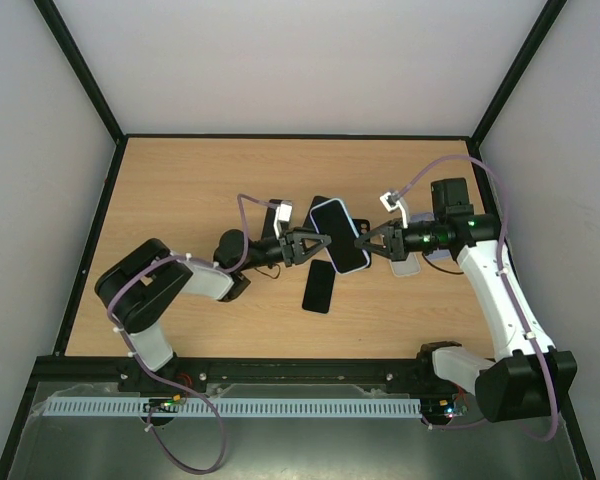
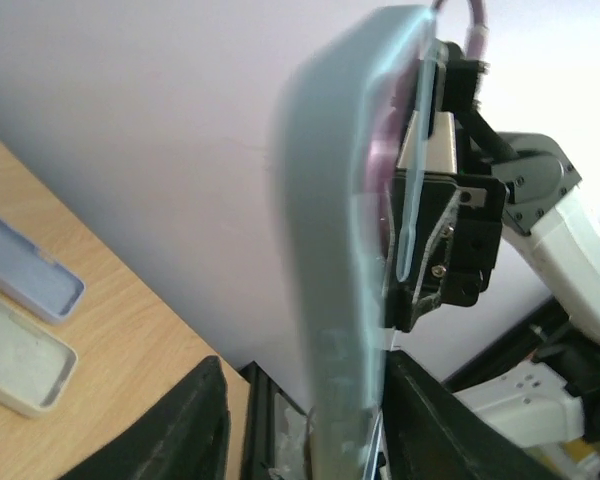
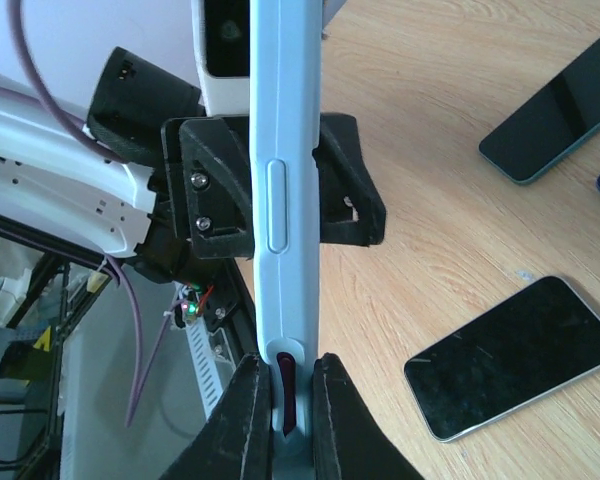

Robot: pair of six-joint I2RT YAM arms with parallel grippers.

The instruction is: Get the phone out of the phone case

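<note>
Phone [image 1: 338, 236] sits inside its pale blue case [image 3: 280, 120], and the pair is held off the bench [image 1: 180, 200] near its middle, between the two arms. The left claw [image 1: 317, 244] meets it from the left and the right claw [image 1: 363, 240] from the right, so the case bridges the space between them. From above, the dark screen faces upward. The long axis runs from a far end leaning slightly left to a near end leaning slightly right, crosswise to the line of the two claws. In the right wrist view the case is seen edge-on, a narrow strip running straight up the picture with a side button [image 3: 279, 205] halfway along. The right fingers [image 3: 245, 420] are closed on it at the bottom of that picture, one on each flat face. Further up the strip the black blocks of the left claw stand open around the case, not clamped on it. The left wrist view shows the same case as a blurred upright slab between the left fingers [image 2: 195, 420], with the right claw behind it. A loose black phone [image 1: 319, 287] lies flat on the bench just near of the held one, apart from it. Two empty cases [image 2: 30, 270] lie side by side on the bench under the right arm.
</note>
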